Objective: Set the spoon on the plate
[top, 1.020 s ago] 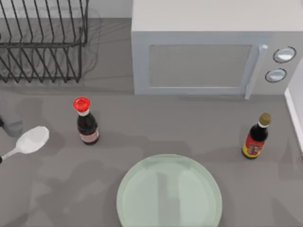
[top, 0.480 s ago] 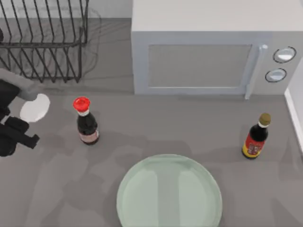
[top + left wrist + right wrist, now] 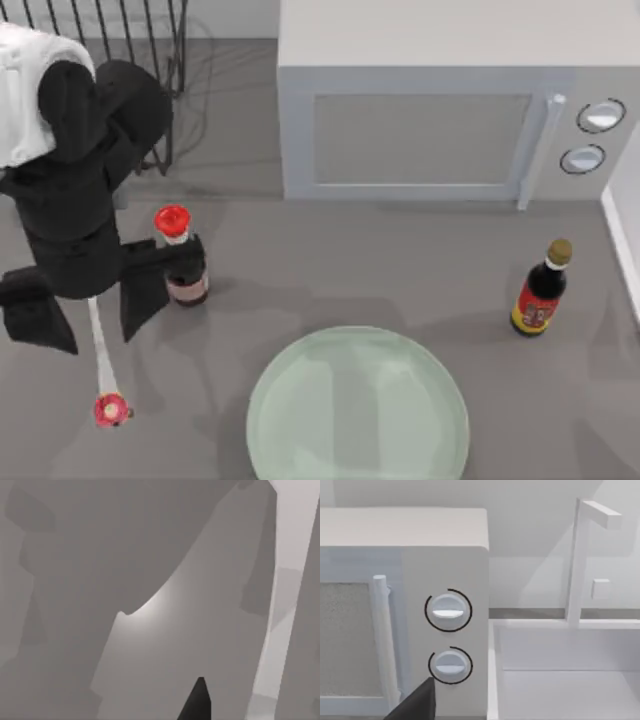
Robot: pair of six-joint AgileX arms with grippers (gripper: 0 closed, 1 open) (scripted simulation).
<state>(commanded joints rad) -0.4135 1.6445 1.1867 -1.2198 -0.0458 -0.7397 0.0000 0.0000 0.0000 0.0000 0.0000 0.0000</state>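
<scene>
Our left gripper is open over the spoon, whose handle lies straight below the fingers, with the plate off to its right.

On the table stand two bottles, one plate, one microwave, one rack and one spoon.

The top view looks down at a slant on the desk. The right wrist view faces the microwave closely, shared with the top view; the left wrist view looks at grey surfaces.
</scene>
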